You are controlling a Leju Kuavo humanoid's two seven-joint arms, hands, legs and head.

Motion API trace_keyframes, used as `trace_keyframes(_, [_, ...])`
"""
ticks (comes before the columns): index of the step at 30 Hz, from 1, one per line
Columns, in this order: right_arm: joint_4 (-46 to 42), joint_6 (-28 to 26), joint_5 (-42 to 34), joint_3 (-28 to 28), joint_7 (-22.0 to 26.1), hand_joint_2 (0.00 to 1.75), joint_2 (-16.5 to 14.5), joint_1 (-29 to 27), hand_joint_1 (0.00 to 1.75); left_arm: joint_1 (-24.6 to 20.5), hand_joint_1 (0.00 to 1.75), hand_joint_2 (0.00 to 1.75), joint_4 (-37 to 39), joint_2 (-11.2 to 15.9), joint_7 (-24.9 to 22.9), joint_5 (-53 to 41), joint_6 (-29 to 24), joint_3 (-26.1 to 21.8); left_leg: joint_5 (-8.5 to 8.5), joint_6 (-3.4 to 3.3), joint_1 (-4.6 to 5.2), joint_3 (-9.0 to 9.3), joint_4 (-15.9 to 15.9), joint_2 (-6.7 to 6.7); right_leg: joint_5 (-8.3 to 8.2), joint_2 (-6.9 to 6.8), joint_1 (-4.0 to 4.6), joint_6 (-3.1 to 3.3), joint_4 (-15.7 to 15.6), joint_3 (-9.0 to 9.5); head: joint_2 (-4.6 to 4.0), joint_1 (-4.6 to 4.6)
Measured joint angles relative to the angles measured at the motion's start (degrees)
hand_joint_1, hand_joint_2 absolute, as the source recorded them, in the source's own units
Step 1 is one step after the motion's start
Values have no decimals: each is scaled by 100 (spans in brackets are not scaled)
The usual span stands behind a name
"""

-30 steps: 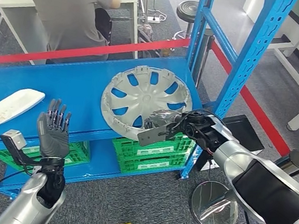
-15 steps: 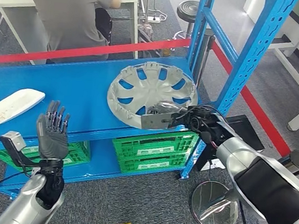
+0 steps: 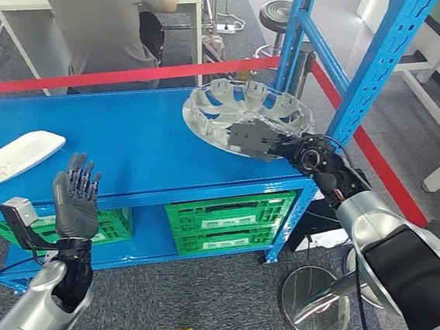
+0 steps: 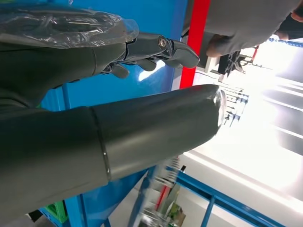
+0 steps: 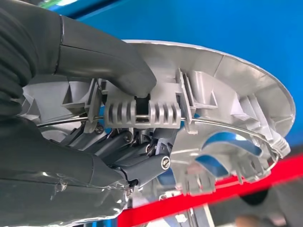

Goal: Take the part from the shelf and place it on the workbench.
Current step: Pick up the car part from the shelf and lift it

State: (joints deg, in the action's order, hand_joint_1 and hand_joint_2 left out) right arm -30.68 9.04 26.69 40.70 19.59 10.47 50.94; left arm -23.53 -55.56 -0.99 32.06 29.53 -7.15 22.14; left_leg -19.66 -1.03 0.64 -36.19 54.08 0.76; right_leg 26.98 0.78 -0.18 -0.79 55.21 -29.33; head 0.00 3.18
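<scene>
The part is a silver wheel cover [image 3: 241,112] with several openings, lifted clear above the right end of the blue shelf board [image 3: 119,147] and tilted. My right hand [image 3: 255,139] grips its near rim. Close up, the thumb [image 5: 107,59] presses on one face of the wheel cover [image 5: 228,90] while the fingers [image 5: 143,163] curl under the ribbed inside. My left hand [image 3: 77,198] is raised in front of the shelf's left part, fingers apart, holding nothing; its fingers [image 4: 157,49] and thumb are spread in the left wrist view.
A white curved panel [image 3: 12,157] lies on the shelf's left end. Green crates [image 3: 227,220] sit on the lower level. Blue shelf uprights [image 3: 367,78] stand right of the cover. A red tape [image 3: 126,74] runs behind, with a person [image 3: 96,16] seated beyond. A round metal stand base [image 3: 316,303] rests on the floor.
My right hand has lifted the wheel cover off the shelf board, raising it up and away toward the back right while tilting it. The left hand has stayed in place.
</scene>
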Motion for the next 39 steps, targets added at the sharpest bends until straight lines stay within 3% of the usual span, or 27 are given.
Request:
trace_keyframes(2, [-114,23,-138,-136,-51,175,59,-2,175,17,0,0,-1,0,-9,-26,0,-4,0,0,1,-1,0,-1,0,2,0,0,0,-1,0,-2])
trace_keyframes(7, [-1333,343,-814,-899,-482,175,426,-175,175,82,0,0,-20,-4,-92,-128,-42,-7,0,0,0,-2,1,-4,-1,5,-1,0,0,-6,0,-3])
trace_keyframes(22, [-2608,594,-1185,-1370,-716,175,711,-424,175,83,0,0,-66,-42,-170,-173,5,-7,-1,0,0,-7,-1,-6,0,8,0,0,0,-12,0,-3])
trace_keyframes(32, [-2933,778,-1152,-1349,-396,175,711,-385,175,36,0,0,-65,-154,-119,-173,85,-4,0,0,0,-15,-1,0,0,5,2,0,1,-12,0,-2])
trace_keyframes(39, [-2962,808,-1127,-1141,-146,175,407,-62,175,-37,0,0,-63,-288,-74,-162,71,-2,0,0,0,-20,-2,0,0,5,4,0,1,-17,0,-3])
